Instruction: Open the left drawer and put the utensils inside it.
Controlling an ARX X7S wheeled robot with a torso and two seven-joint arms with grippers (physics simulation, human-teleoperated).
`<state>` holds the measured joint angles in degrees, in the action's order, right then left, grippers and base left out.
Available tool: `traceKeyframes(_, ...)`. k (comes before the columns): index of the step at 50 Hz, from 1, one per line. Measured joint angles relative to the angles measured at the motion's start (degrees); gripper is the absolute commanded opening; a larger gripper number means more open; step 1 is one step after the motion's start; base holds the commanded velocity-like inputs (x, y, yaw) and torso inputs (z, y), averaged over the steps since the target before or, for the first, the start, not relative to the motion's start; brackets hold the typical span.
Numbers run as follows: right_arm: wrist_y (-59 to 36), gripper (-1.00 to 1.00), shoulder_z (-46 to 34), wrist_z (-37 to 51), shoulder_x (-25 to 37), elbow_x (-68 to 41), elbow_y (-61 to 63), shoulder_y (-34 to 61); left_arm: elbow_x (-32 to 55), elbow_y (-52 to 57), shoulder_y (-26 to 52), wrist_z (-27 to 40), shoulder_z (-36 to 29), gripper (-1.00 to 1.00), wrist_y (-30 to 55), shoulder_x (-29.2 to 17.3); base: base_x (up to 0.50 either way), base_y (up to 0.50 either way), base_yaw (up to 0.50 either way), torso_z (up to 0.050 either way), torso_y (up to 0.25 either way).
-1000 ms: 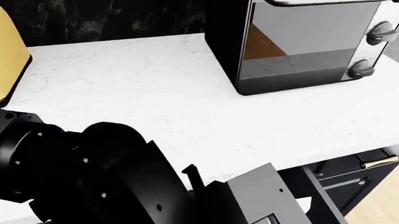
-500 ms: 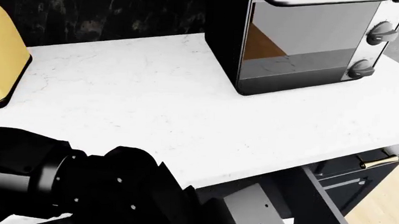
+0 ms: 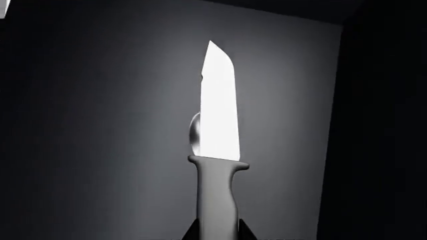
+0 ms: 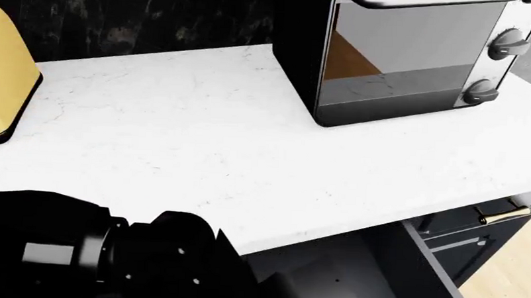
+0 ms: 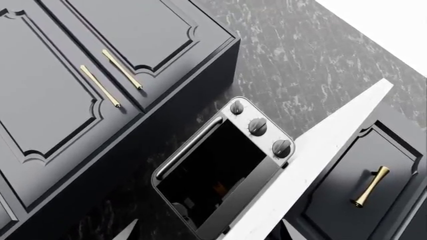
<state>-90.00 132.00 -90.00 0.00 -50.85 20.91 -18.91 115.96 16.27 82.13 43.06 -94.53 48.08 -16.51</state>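
L hand [image 3: 217,235]: its two dark fingertips [image 3: 190,231] show at the edge of the L wrist view, one each side of the knife [image 3: 219,150] handle, clamped on it. The knife sticks straight out from the hand, grey handle w/ a small guard, then the blade, lit bright white, ending in a slanted point. Just behind the blade, near the guard, a rounded grey edge peeks out, likely the spoon bowl [image 3: 194,135]; can't tell if it touches the knife. All round the knife is the plain grey inside of the left drawer [image 3: 87,125], w/ a darker wall on one side, so the knife is inside the drawer space, held above or along its floor; contact w/ the floor can't be told.

In the head view the L arm [image 4: 111,256] is a big black mass at lower left, reaching down below the front edge of the white bench [image 4: 204,140]. The drawer is pulled out under that edge, its grey interior [image 4: 314,280] partly visible beside the arm. The hand itself is hidden there.

On the bench: a black toaster oven [image 4: 401,54] w/ glass door and two knobs at the back right, a yellow object [image 4: 3,73] at the far left edge. To the right, below the bench, a black cabinet front w/ a brass handle [image 4: 504,215].

R hand: only two pale fingertip points [image 5: 127,231] at the edge of the R wrist view, apart, nothing between them. That view looks at the toaster oven, the black cabinet doors [image 5: 67,75] w/ brass pulls, and the dark marbled wall.
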Motion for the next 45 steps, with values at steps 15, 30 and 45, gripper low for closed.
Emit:
traceKeyframes(15,0.0,1.0,-0.08,0.0,0.0,0.13,-0.01,0.04,-1.65,-2.43,-2.08,-0.91,-1.67,-1.0,0.23,0.27,0.0,0.0,0.0,0.0,0.0)
traceKeyframes(30,0.0,1.0,-0.07,0.0,0.0,-0.01,0.0,-0.02,-2.31,-3.71,-2.81,-1.56,-2.74,1.0,0.9,0.45,0.0,0.0,0.0,0.0,0.0)
traceKeyframes(45,0.0,1.0,0.05,0.0,0.0,-0.36,-0.17,-0.22,-2.12,-3.16,-1.94,-0.95,-2.78,1.0,1.45,0.43,0.0,0.0,0.0,0.0,0.0)
